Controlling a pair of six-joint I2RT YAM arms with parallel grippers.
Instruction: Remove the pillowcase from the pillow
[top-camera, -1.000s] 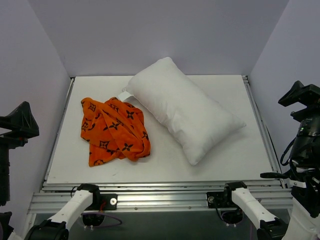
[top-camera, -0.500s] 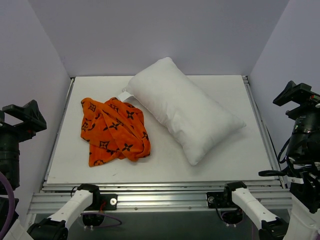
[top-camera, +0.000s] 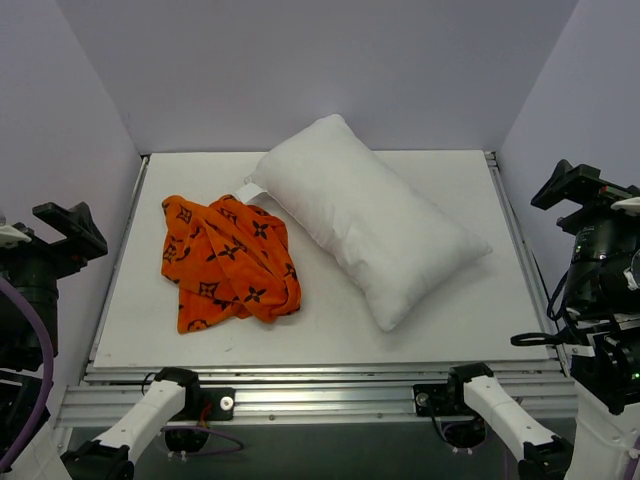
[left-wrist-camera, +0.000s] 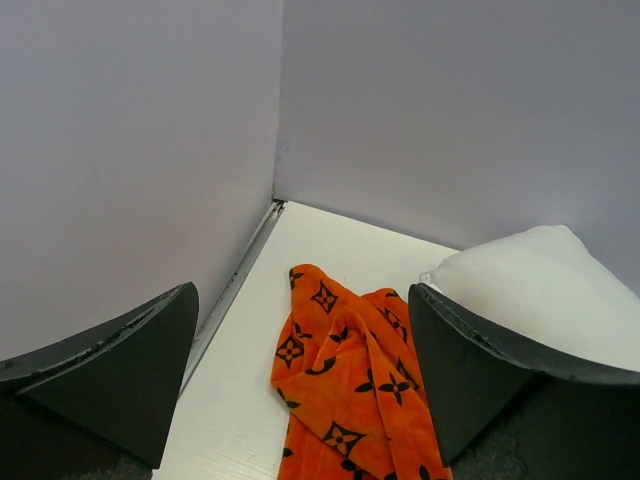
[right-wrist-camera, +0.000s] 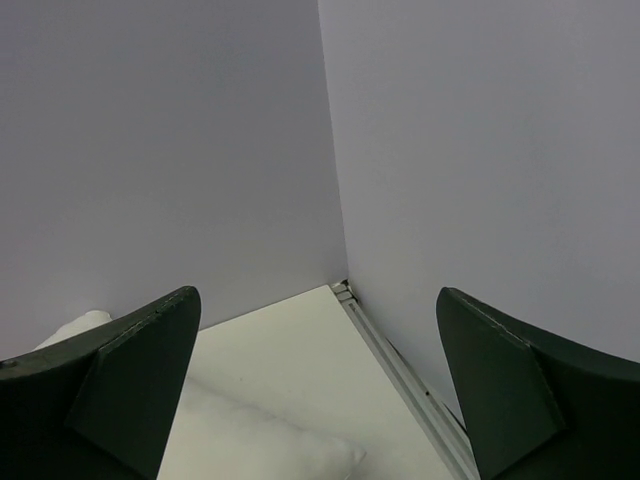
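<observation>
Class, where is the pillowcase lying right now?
In the top view, the pillowcase lies crumpled on the left side of the table, right beside the pillow.

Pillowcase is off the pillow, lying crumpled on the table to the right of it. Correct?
No. The pillowcase is off the pillow and crumpled on the table, but to the left of it, as the top external view shows.

Plain pale lilac walls (top-camera: 300, 70) close in a white counter (top-camera: 470, 310) on three sides, with a ribbed metal rail (top-camera: 330, 400) along its near edge under even, soft light.
</observation>
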